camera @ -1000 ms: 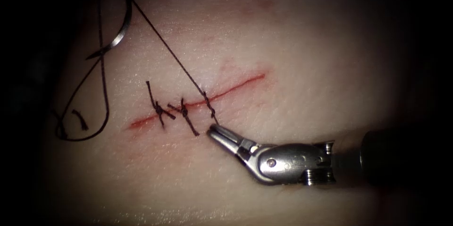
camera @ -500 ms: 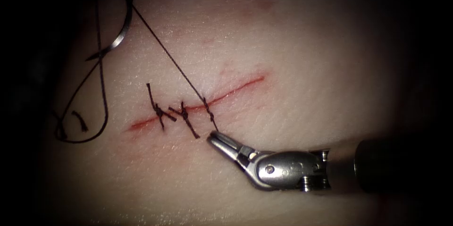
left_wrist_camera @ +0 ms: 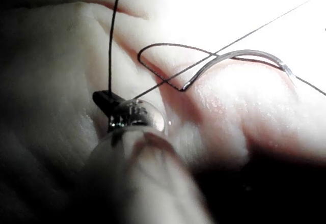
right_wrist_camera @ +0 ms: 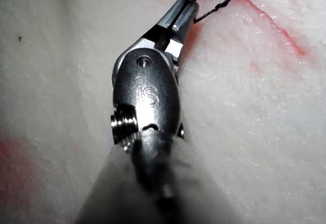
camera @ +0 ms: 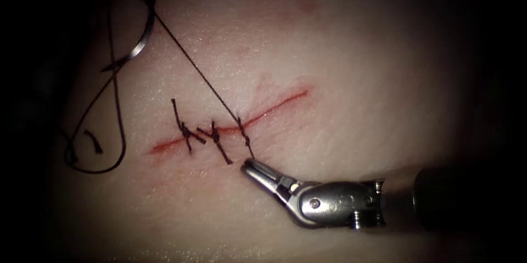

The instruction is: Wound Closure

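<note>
The cut (camera: 277, 102) runs slantwise across the tissue (camera: 357, 65). Two tied stitches (camera: 186, 129) cross its left part, and a third twisted one (camera: 242, 131) sits just right of them. My right tool (camera: 248, 166) lies below the cut, jaws shut on the short thread tail of that third stitch; its own wrist view shows the right tool (right_wrist_camera: 184, 7) pinching the tail. The long thread (camera: 192, 65) runs taut from this stitch to the upper left. The needle (camera: 144, 32) lies free on the tissue there, held by neither tool. My left tool (left_wrist_camera: 104, 98) is shut on the thread, near the needle (left_wrist_camera: 239, 56).
Slack thread forms a big loop (camera: 118, 131) on the tissue left of the cut. A short cut end of thread (camera: 93, 140) lies inside it. Red fluid lines the cut and stains the tissue nearby.
My right tool has shifted slightly downward with the thread tail, and the third stitch has moved down with it. The slack loop on the left has shifted a little.
</note>
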`<state>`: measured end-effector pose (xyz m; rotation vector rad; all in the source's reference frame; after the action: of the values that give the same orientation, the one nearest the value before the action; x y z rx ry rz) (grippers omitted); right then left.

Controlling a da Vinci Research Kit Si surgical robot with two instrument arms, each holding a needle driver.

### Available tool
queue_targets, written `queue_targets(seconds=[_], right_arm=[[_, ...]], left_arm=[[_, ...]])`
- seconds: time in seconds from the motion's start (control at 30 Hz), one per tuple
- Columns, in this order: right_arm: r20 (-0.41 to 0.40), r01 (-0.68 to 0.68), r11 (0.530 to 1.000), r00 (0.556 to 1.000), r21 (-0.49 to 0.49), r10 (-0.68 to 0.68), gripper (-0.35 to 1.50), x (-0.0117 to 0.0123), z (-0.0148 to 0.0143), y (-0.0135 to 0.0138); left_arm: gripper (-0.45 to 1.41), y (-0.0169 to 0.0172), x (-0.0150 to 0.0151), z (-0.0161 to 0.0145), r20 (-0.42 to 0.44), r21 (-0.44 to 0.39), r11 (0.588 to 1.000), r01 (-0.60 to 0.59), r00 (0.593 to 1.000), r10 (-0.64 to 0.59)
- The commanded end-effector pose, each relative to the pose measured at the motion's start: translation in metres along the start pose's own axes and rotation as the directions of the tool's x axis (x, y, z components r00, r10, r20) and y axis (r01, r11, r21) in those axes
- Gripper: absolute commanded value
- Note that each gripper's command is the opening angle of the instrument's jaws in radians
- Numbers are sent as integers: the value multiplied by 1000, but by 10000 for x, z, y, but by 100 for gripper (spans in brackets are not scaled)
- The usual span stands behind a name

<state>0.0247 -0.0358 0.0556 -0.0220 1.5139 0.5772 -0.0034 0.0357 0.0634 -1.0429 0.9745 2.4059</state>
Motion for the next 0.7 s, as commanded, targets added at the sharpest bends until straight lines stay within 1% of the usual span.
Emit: queue_targets(seconds=[0.03,0.07,0.13,0.2,0.27,0.33,0.43,0.47,0.6,0.7], right_arm=[[-2,-8,1000,1000,-6,8,32,1,6,-3],[-1,-11,1000,1000,-8,11,54,3,7,-2],[0,-16,1000,1000,-11,16,88,8,9,0],[1,-20,1000,1000,-14,20,108,12,12,1],[2,-24,1000,1000,-16,24,121,16,14,2],[1,-29,999,1000,-14,29,126,21,14,5],[0,-37,999,999,-9,37,130,28,13,9],[-2,-44,999,999,-1,44,130,34,12,13],[3,-55,998,998,26,55,130,49,10,24],[23,-54,997,998,59,53,123,59,11,32]], left_arm=[[-45,5,6,5,-19,-15,1000,18,1000,-18],[-45,9,11,1,-40,-28,999,23,999,-24],[-45,19,21,-5,-99,-61,998,31,994,-36],[-45,30,34,-12,-168,-104,994,44,984,-61],[-45,42,50,-18,-222,-152,986,65,970,-98],[-45,54,66,-27,-280,-196,977,83,950,-137],[-45,69,87,-39,-346,-273,956,107,916,-201],[-45,84,105,-53,-378,-322,939,119,893,-243],[-45,114,138,-81,-421,-402,908,116,857,-296],[-45,136,161,-101,-444,-456,883,113,831,-336]])
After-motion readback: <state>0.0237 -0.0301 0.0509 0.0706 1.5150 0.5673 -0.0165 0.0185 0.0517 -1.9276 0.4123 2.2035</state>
